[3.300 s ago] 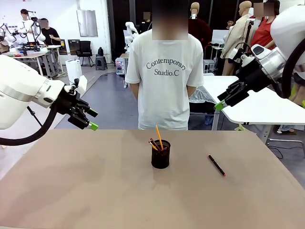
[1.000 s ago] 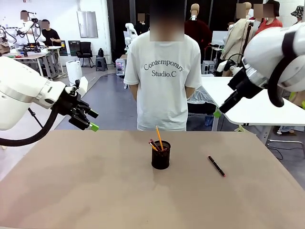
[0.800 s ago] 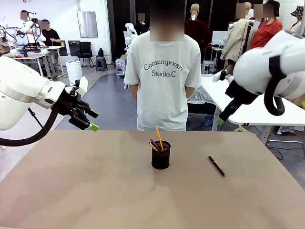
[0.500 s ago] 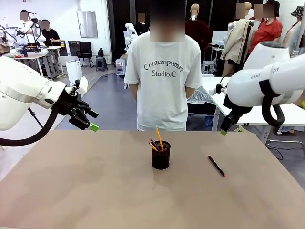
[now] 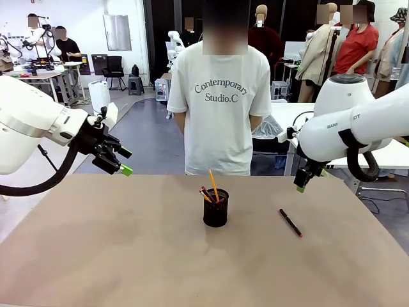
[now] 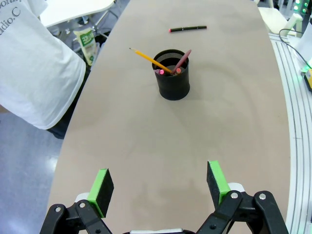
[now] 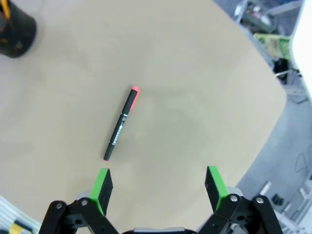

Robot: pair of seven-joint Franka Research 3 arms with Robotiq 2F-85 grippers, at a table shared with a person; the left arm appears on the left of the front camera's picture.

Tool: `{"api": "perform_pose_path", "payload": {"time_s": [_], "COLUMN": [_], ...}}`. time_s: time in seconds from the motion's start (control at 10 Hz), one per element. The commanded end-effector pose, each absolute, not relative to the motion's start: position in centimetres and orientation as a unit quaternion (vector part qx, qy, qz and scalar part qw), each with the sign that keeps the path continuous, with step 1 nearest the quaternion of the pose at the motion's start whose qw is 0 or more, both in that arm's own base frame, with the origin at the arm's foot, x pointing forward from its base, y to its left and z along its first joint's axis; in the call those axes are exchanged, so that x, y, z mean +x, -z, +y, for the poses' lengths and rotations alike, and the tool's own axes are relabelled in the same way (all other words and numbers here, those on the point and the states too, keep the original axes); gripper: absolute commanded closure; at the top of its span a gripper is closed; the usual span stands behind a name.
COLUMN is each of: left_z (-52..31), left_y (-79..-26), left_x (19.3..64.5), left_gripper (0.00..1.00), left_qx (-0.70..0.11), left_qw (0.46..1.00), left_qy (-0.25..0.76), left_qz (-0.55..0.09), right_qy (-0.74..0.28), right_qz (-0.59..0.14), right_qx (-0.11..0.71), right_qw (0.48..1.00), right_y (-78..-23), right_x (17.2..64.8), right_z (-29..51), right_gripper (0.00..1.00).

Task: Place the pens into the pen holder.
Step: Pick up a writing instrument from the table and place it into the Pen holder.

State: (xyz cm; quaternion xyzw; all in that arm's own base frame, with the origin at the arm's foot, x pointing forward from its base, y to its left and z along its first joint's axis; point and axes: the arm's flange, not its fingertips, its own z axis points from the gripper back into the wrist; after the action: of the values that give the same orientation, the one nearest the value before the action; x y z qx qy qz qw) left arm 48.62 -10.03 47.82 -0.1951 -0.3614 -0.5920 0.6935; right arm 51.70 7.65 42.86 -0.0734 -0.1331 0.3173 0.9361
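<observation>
The black mesh pen holder [image 5: 215,208] stands mid-table with a yellow-orange pen [image 5: 213,183] and a reddish-brown pen [image 5: 204,192] leaning in it; the left wrist view shows the holder [image 6: 174,74] too. A black pen with a red tip [image 5: 290,222] lies flat on the table to its right, and appears as the black pen [image 7: 121,124] under my right gripper. My right gripper [image 5: 300,186] hangs open in the air above and behind that pen, fingers [image 7: 102,185] spread and empty. My left gripper [image 5: 124,162] is open and raised off the table's left far edge.
A person in a white T-shirt [image 5: 221,96] stands at the far edge behind the holder, hands out of sight. The brown table [image 5: 128,256] is bare around the holder. A white table [image 5: 332,144] stands beyond the right far corner.
My right arm has swung down, bringing its gripper from high at the right down close above the black pen. The left arm, holder and pens have not moved.
</observation>
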Motion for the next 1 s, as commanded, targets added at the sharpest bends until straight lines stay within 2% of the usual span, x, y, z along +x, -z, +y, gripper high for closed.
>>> {"api": "perform_pose_path", "payload": {"time_s": [0.0, 0.1, 0.4, 0.9], "left_z": [-9.9, -9.9, -9.9, -9.9], "left_y": [-48.0, -48.0, -48.0, -48.0], "left_x": [48.6, 48.6, 48.6, 48.6], "left_gripper": [0.00, 0.00, 0.00, 0.00], "left_qx": [-0.192, -0.192, -0.192, -0.192], "left_qw": [0.698, 0.698, 0.698, 0.698], "left_qy": [0.589, 0.589, 0.589, 0.589], "left_qz": [-0.359, -0.359, -0.359, -0.359], "right_qy": [-0.254, -0.317, -0.317, -0.164], "right_qz": [-0.155, -0.133, -0.133, -0.073], "right_qx": [-0.063, -0.073, -0.073, -0.041], "right_qw": [0.953, 0.936, 0.936, 0.983], "right_y": [-42.1, -42.9, -42.9, -37.7], "right_x": [52.0, 51.7, 51.7, 56.6], "right_z": [7.5, 7.7, 7.7, 9.2], "right_gripper": [0.00, 0.00, 0.00, 0.00]}}
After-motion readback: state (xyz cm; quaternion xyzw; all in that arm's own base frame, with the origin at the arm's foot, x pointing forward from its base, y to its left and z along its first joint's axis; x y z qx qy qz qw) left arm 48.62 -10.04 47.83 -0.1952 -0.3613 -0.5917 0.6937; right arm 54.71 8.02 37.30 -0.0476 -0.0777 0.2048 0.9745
